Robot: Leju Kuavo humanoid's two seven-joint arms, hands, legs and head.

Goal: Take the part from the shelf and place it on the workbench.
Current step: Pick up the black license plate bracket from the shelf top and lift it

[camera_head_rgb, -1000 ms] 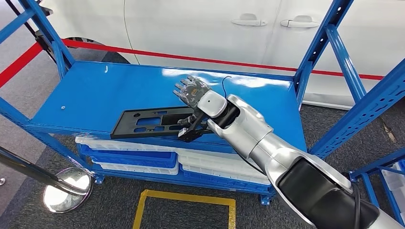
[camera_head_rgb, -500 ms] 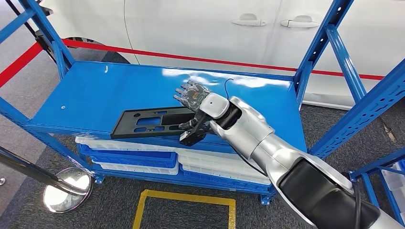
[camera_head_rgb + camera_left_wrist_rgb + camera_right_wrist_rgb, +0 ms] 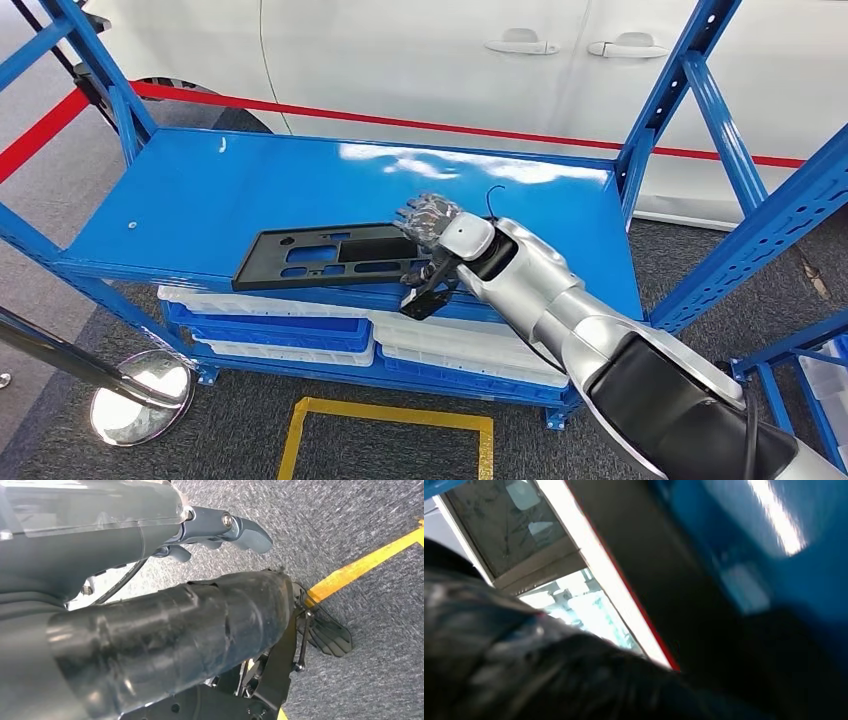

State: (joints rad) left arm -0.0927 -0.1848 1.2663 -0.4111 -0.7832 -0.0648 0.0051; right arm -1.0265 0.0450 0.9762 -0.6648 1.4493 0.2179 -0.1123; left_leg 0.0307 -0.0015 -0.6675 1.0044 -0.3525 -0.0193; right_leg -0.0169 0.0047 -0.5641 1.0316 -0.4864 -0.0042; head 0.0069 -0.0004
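The right hand (image 3: 432,222) covers the near right end of the black part (image 3: 325,257), so whether its fingers close on that end cannot be told; the right wrist view is smeared, the part there only a dark band (image 3: 659,575) beside the blue shelf (image 3: 744,555); below the shelf top (image 3: 250,190), the white and blue trays (image 3: 300,335) show only their front edges.
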